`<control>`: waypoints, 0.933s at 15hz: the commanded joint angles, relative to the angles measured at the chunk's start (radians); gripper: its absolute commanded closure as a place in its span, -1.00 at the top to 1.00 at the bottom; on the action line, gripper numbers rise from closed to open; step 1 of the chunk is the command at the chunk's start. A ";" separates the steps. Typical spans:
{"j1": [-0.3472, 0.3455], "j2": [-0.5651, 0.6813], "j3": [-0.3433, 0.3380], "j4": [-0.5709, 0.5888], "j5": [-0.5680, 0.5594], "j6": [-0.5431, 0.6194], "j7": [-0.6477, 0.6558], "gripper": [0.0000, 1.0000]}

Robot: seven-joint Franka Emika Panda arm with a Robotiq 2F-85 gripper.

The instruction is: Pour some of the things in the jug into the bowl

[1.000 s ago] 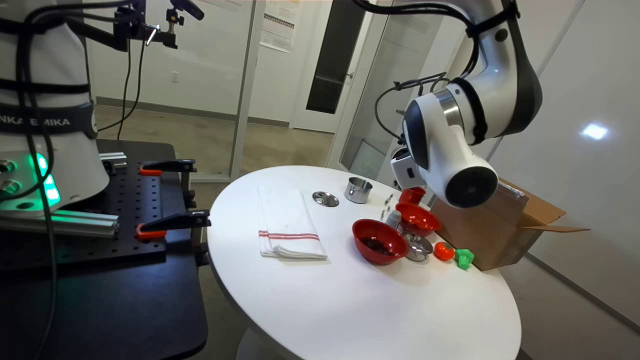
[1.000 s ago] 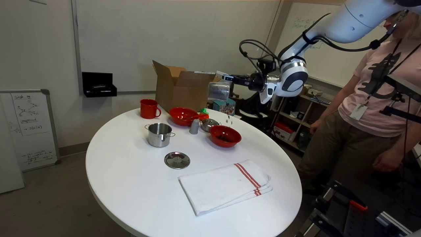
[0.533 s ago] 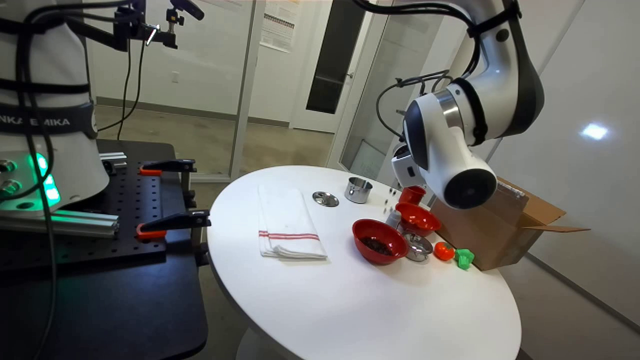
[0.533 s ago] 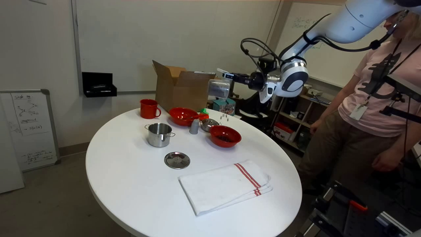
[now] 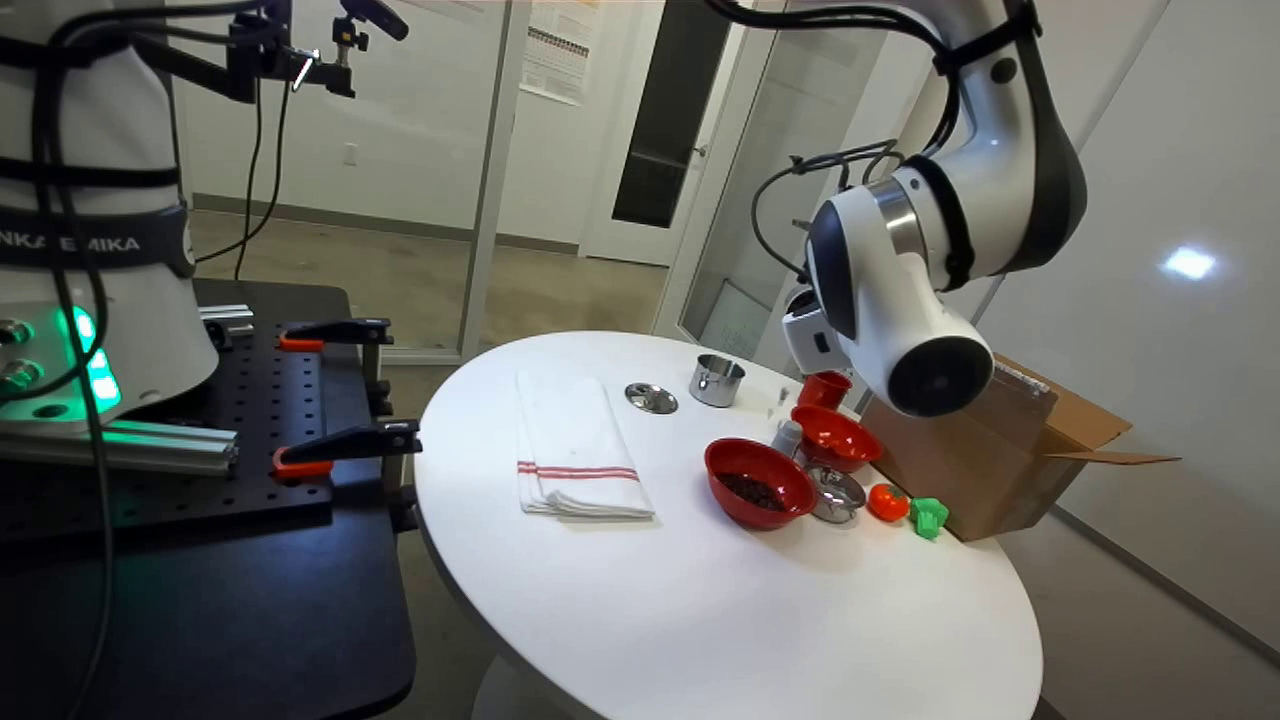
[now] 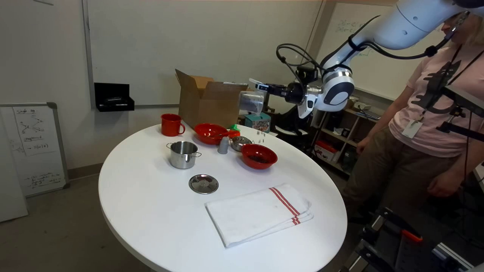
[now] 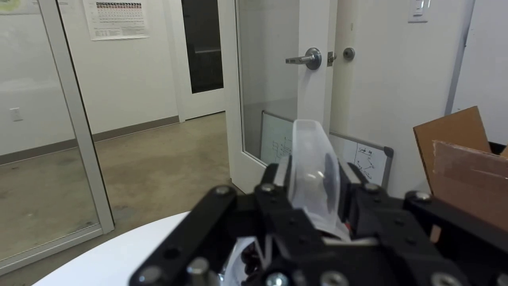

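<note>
The jug is a clear plastic vessel [image 6: 251, 102] tipped well over above the table in an exterior view. My gripper [image 6: 261, 87] is shut on its handle, which also shows between the fingers in the wrist view [image 7: 313, 159]. Dark pieces show inside the jug at the wrist view's lower edge. Several small pieces [image 6: 261, 136] are in the air between jug and bowl. The bright red bowl [image 6: 267, 150] stands upright below with dark pieces in its bottom; it also shows in an exterior view [image 5: 722, 460]. There the arm hides my gripper and most of the jug.
A second red bowl [image 6: 207, 130], a grey shaker [image 6: 223, 145] and a small metal dish [image 6: 241, 143] stand close beside the bowl. A red cup [image 6: 171, 124], metal pot [image 6: 183, 155], lid [image 6: 203, 184] and folded towel [image 6: 257, 215] share the table. A cardboard box [image 6: 219, 105] stands behind.
The jug has tipped very slightly further; the arm is otherwise nearly still. Pieces keep falling, and the dark heap in the bowl looks slightly larger.
</note>
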 commanded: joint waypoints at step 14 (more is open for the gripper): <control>0.101 0.015 -0.041 0.084 -0.261 0.065 0.129 -0.87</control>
